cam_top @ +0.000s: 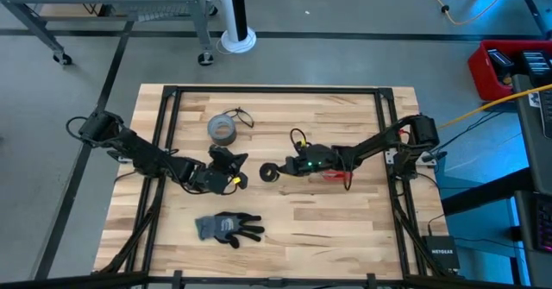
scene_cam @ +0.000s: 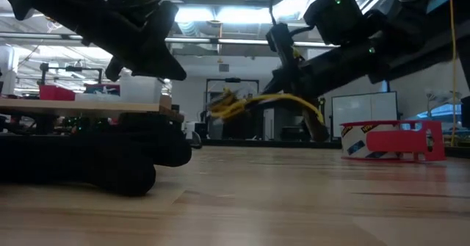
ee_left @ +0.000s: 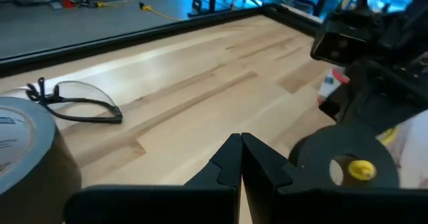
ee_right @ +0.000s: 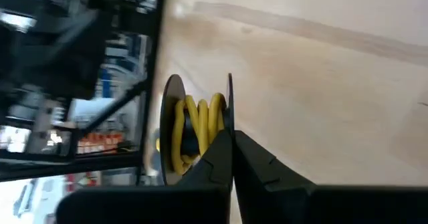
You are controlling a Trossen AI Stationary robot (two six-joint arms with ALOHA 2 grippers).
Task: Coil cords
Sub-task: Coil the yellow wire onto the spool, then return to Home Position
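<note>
Gripping is done edge-on: the right gripper (ee_right: pixel 232 158) is clamped on the flange of the black disc-shaped reel (ee_right: pixel 172 127), so the thin yellow cord (ee_right: pixel 194 127) stays wound. Just beside the reel, the left gripper (ee_left: pixel 241 158) is held closed, empty.

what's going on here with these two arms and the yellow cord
Both arms have met near the middle of the wooden table. The right pincer is shut against the rim of a black spool wound with yellow cord. The left pincer is shut too and empty, just beside the spool. A grey tape roll, safety glasses, a red tape dispenser and a glove lie around, untouched.
</note>
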